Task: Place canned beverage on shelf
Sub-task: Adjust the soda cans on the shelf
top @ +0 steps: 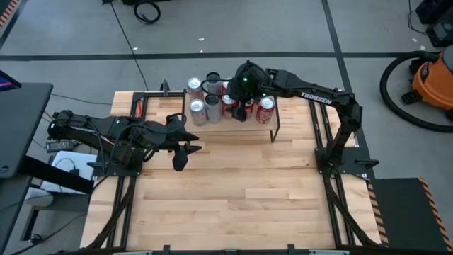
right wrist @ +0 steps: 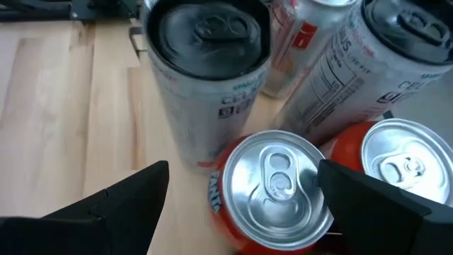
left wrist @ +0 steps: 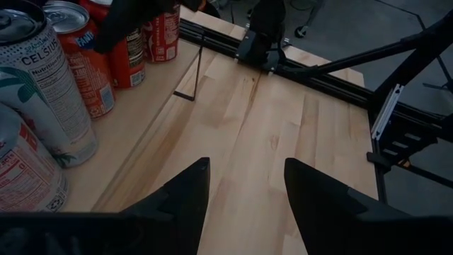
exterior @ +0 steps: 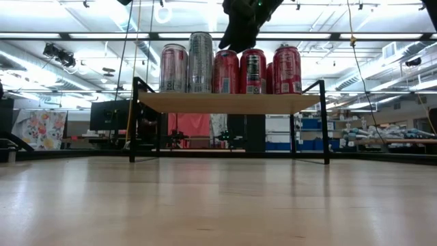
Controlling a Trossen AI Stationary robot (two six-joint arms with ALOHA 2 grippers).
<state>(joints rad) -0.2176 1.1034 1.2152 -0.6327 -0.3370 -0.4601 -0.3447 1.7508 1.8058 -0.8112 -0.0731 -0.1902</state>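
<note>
Several cans [exterior: 232, 70] on shelf [exterior: 229, 103], tops behind right end effector [exterior: 240, 31].

arms: dark, jointed | right arm [top: 311, 95]: white TROSSEN lettering | wrists: green lights

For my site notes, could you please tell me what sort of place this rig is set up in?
Probably a robotics lab or workshop: the light-wood table stands on a taped concrete floor, an orange shop vacuum sits beside it, and open ceiling strip lights hang above cluttered workbenches behind.

A lab or workshop: taped concrete floor, orange shop vacuum [top: 433, 74], ceiling strip lights, cluttered benches.
</note>
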